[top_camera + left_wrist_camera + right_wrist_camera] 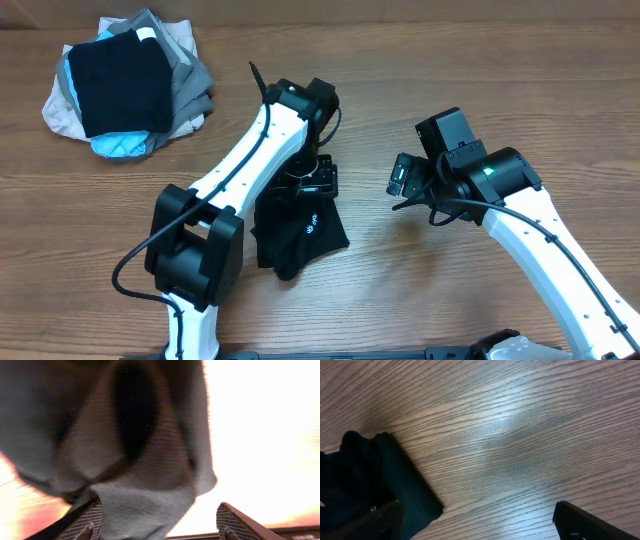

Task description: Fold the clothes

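While the table (pixel 430 60) keeps the stacked pile (pixel 125 85) well apart, the black shirt (pixel 305 235) lies bunched mid-table. The left gripper (pixel 318 180) hovers on it, jaws spread, clamping nothing, probably to regrip. The right gripper (pixel 400 178) hovers beside it, agape and empty.

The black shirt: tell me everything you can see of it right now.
The black shirt is soft knit fabric, bunched in a crumpled, uneven heap on the wooden table, not folded flat. Small white print shows on top. The left gripper stands at its far end, jaws apart, cloth draped against one finger. The right gripper sits clear of it.
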Controlling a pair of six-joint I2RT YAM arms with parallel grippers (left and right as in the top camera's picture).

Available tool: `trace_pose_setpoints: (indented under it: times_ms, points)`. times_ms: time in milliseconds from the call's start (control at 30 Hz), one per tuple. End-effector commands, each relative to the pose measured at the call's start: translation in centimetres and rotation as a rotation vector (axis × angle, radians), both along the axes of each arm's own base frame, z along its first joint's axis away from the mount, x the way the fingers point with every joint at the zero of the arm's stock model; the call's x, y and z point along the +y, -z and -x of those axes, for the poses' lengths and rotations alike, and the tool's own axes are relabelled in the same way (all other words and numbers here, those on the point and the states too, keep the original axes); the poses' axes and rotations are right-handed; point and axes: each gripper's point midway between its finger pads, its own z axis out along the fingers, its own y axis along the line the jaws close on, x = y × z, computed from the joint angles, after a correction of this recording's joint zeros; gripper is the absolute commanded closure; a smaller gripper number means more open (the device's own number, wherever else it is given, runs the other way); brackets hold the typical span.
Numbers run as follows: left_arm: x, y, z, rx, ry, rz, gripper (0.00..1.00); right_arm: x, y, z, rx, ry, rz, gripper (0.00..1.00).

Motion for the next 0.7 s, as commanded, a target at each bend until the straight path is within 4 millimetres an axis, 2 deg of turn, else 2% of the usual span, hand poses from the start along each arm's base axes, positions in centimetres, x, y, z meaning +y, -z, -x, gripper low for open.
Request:
trace_pose_setpoints:
  times_ms: [0,233,400,500,600,667]
  points:
    - [-2.4,0.0,0.9,0.036,0.027,0.1,0.24,-0.1,-0.2,-0.4,-0.011,0.0,0.008,0.0]
    - [-6.8,-1.9,1.1,0.036,0.13,0.35,0.29,-0.1,-0.2,-0.4,-0.013,0.0,0.007,0.0]
    - [-6.6,-4.4,-0.2,-0.042,0.15,0.351,0.29,-0.1,-0.2,-0.4,-0.013,0.001,0.006,0.0]
    - [-4.7,-6.7,-1.7,-0.115,0.105,0.299,0.28,-0.1,-0.2,-0.4,-0.012,0.018,0.001,0.0]
    - [-0.9,-8.7,-3.0,-0.182,0.029,0.19,0.27,-0.1,-0.2,-0.5,-0.013,0.019,0.001,0.0]
    - [2.1,-9.8,-2.9,-0.191,-0.021,0.125,0.25,-0.1,-0.2,-0.5,-0.013,0.019,0.001,0.0]
